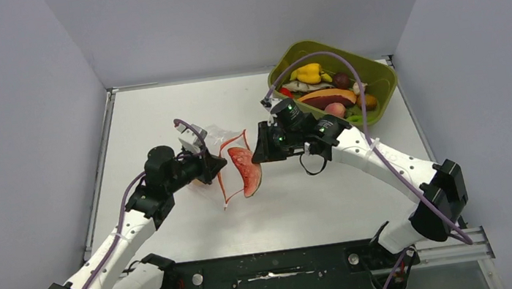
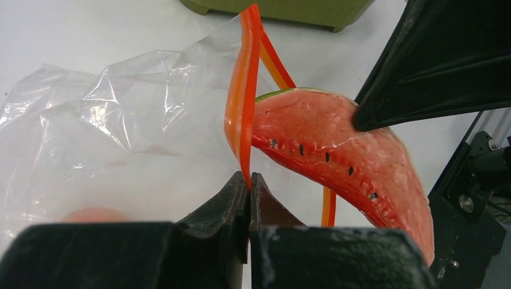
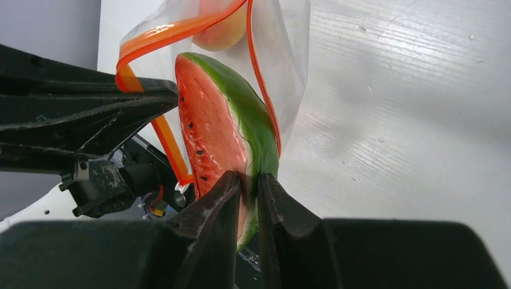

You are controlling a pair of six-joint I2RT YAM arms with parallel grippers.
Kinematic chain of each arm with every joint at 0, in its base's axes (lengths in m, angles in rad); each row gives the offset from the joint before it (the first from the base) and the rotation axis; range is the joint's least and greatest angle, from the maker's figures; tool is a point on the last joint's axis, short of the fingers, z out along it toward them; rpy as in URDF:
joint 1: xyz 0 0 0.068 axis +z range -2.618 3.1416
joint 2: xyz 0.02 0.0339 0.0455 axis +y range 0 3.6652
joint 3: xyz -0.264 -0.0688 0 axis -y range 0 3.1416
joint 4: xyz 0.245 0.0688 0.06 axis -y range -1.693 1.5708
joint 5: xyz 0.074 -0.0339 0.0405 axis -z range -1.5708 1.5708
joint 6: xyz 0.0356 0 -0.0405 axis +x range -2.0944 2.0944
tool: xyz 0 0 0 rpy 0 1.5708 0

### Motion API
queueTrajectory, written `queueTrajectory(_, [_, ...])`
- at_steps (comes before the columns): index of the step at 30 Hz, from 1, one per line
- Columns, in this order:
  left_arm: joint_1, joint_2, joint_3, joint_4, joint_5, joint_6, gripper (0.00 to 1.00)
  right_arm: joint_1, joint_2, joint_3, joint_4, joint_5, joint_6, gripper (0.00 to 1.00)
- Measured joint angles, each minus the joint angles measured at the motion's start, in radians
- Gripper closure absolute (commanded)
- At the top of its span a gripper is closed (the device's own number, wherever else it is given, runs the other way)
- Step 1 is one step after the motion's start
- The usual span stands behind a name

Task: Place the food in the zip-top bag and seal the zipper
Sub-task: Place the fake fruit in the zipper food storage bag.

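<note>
From above, the slice [image 1: 247, 171] hung at the bag [image 1: 230, 146] mouth between both arms, its long axis pointing inward, with the tub [image 1: 377, 78] well behind. Left wrist: the left gripper [image 2: 249, 179] pinched the zipper [image 2: 244, 90] — lip spread. Right wrist: the right gripper [image 3: 250, 180] clamped the slice's rind end — a peach [image 3: 226, 30] lay inside.

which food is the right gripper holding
The watermelon slice, pinched in the right gripper at the open mouth of the bag. One peach-coloured piece is inside the bag; the rest lie in the green tub.
</note>
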Motion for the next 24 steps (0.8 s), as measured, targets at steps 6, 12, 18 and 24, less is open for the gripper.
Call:
queueTrajectory(6, [0.000, -0.004, 0.000, -0.001, 0.027, 0.000, 1.00, 0.004, 0.037, 0.008, 0.000, 0.025, 0.055, 1.00])
queueTrajectory(12, [0.000, -0.008, 0.000, -0.007, 0.062, -0.002, 1.00, 0.006, 0.086, 0.032, 0.009, 0.064, 0.090, 1.00])
queueTrajectory(18, [-0.004, -0.016, -0.020, -0.002, 0.097, -0.029, 1.00, 0.011, 0.094, 0.032, 0.039, 0.127, 0.106, 1.00])
queueTrajectory(24, [-0.004, -0.024, -0.050, 0.022, 0.112, -0.080, 1.00, 0.018, 0.092, 0.008, 0.140, 0.186, 0.093, 1.00])
